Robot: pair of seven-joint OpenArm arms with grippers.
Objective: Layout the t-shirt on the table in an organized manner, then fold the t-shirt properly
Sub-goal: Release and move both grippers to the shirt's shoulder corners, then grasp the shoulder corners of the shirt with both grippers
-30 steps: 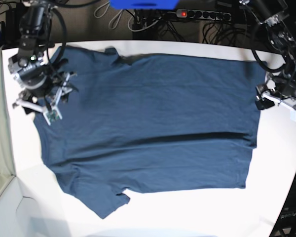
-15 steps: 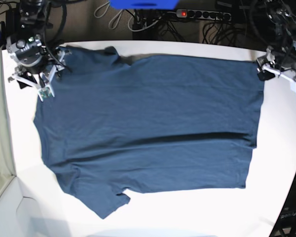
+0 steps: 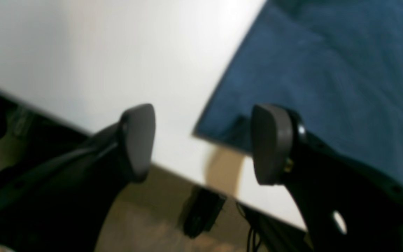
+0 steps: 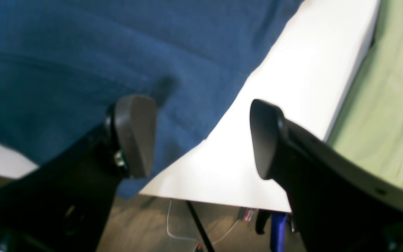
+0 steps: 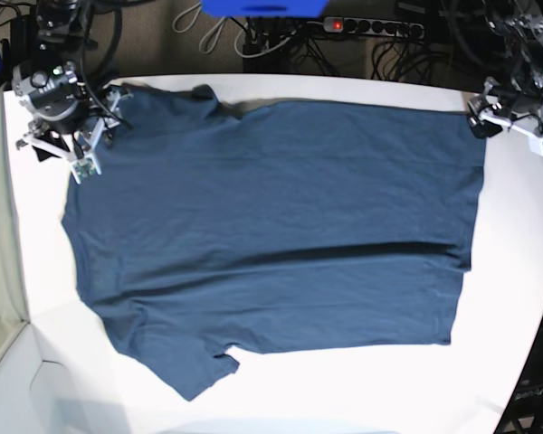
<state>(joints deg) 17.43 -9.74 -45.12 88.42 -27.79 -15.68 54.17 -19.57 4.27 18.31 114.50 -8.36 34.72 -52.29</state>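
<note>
The base view looks straight down from high above, taking in nearly the whole table (image 5: 516, 271) and the full t-shirt (image 5: 271, 235). The left wrist view sits close behind the left gripper (image 3: 203, 143), looking past its fingers at the shirt's hem corner and the table's far edge. The right wrist view sits equally close behind the right gripper (image 4: 203, 136), facing the sleeve area and the table's far edge. Each wrist view shares its shirt corner with the base view.
</note>
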